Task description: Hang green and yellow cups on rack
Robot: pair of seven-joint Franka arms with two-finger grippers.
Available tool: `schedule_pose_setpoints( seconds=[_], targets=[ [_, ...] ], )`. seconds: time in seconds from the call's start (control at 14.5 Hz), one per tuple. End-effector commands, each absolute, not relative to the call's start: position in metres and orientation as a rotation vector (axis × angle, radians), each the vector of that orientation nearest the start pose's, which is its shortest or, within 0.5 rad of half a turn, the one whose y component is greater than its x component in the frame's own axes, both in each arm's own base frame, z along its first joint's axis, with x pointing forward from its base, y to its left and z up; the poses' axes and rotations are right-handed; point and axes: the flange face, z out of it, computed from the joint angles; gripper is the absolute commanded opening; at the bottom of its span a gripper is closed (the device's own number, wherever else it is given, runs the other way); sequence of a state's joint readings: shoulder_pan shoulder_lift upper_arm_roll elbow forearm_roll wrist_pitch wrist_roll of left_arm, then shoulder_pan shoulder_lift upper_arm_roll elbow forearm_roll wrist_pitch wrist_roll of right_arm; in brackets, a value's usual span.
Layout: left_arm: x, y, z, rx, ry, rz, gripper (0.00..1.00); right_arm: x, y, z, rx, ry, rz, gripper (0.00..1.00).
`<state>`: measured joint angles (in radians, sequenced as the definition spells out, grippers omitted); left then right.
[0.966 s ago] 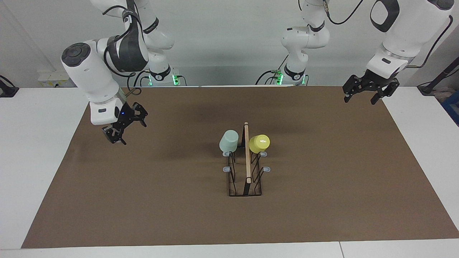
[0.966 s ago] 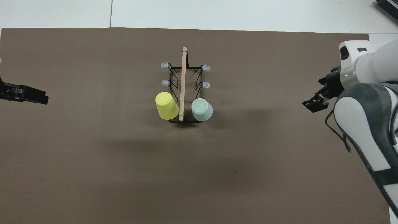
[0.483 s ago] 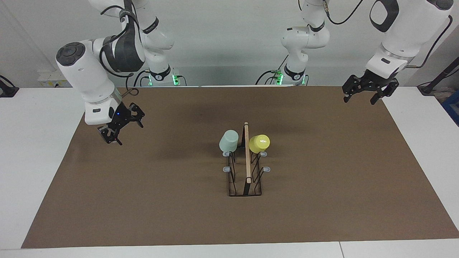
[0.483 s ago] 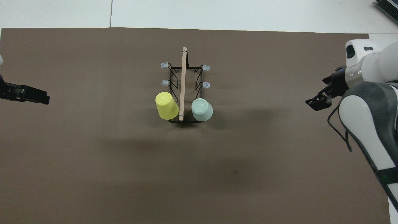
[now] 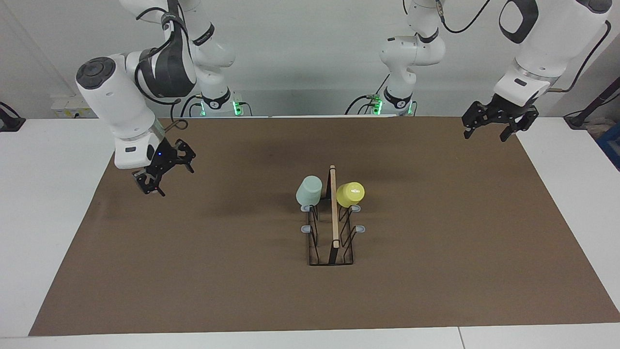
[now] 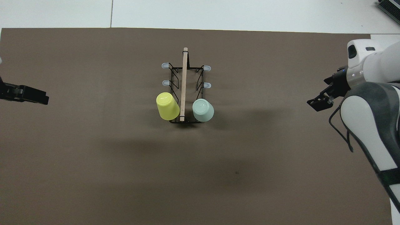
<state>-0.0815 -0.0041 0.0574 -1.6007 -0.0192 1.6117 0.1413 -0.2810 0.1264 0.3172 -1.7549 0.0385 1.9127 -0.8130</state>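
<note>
The rack (image 5: 334,231) (image 6: 184,72) stands mid-table with its wooden bar running away from the robots. The green cup (image 5: 309,190) (image 6: 203,110) hangs upside down on the prong nearest the robots on the right arm's side of the bar. The yellow cup (image 5: 350,193) (image 6: 167,106) hangs likewise on the left arm's side. My right gripper (image 5: 168,180) (image 6: 321,102) is open and empty, raised over the mat toward the right arm's end. My left gripper (image 5: 487,134) (image 6: 31,95) is open and empty over the mat's edge at the left arm's end.
A brown mat (image 5: 436,252) covers most of the white table (image 5: 53,203). The rack's other grey-tipped prongs (image 5: 360,228) carry nothing. Cables and the arm bases stand along the robots' edge of the table.
The right gripper has drawn back slightly toward its own end of the table, then held still. The left gripper has stayed in place. Cups and rack have not moved.
</note>
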Motion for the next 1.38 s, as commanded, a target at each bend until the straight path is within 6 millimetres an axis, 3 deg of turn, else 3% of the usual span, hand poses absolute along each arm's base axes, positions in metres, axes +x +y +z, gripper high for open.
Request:
schedule_pose_setpoints(
  seconds=[0.0,0.28,0.48,0.62,0.69,0.9,0.97,1.1,1.31],
  targets=[
    [0.556,-0.008,0.618,-3.158,0.247,-0.017,1.00,0.602,0.016,0.501,-2.841,-1.221,-0.121,1.00],
    [0.556,0.002,0.622,-3.161,0.222,-0.035,1.00,0.601,0.019,0.502,-2.844,-1.213,-0.117,1.00],
    [0.558,0.016,0.623,-3.163,0.188,-0.053,1.00,0.597,0.024,0.509,-2.901,-1.062,-0.101,1.00],
    [0.557,0.020,0.623,-3.164,0.176,-0.053,1.00,0.597,0.037,0.533,-2.962,-0.879,-0.090,1.00],
    [0.557,0.021,0.623,-3.164,0.174,-0.053,1.00,0.597,0.050,0.537,-2.997,-0.771,-0.070,1.00],
    [0.557,0.022,0.623,-3.166,0.174,-0.053,1.00,0.593,0.061,0.547,-3.063,-0.399,-0.088,1.00],
    [0.557,0.022,0.623,-3.166,0.174,-0.049,1.00,0.590,0.066,0.560,-3.076,-0.287,-0.126,1.00],
    [0.556,0.022,0.623,-3.165,0.176,-0.041,1.00,0.583,0.083,0.569,-3.084,-0.133,-0.136,1.00],
    [0.556,0.020,0.623,-3.166,0.179,-0.044,1.00,0.578,0.087,0.578,-3.082,0.018,-0.141,1.00]
  ],
)
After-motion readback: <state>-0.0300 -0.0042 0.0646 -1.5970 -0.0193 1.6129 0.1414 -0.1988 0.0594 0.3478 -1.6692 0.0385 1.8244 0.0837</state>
